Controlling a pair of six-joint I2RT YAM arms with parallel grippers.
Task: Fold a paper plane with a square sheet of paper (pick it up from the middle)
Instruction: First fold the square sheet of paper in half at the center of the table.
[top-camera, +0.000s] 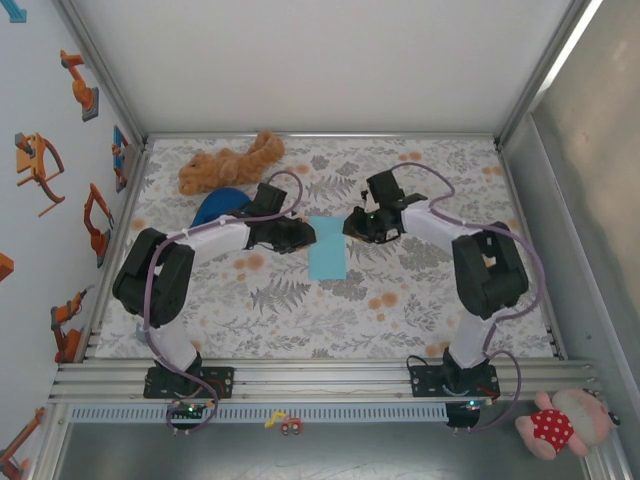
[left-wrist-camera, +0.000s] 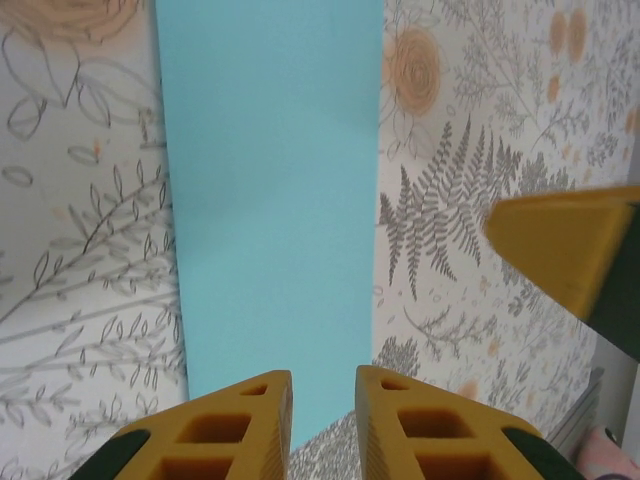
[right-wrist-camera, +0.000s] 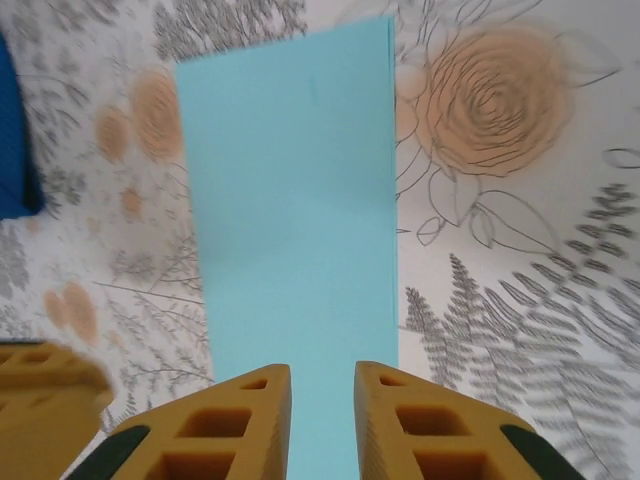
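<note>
The square sheet of paper (top-camera: 327, 247) lies as a narrow folded strip in the middle of the table (top-camera: 400, 320). The left gripper (top-camera: 300, 237) and right gripper (top-camera: 352, 225) flank it, jaws slightly apart and holding nothing. For the next fold, it is probably best to line up the edges squarely before pressing the crease.

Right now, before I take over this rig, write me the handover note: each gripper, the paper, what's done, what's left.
Left gripper: jaws slightly apart, holding nothing, low over the paper on its left.
Right gripper: the same, on the paper's right.
Sheet of paper: lies flat on the floral table cover between the two grippers, as a narrow rectangle. A doubled long edge suggests it is folded once in half.
Done: apparently the first fold.
Left: nose corners and wings. No plane shape yet.
</note>
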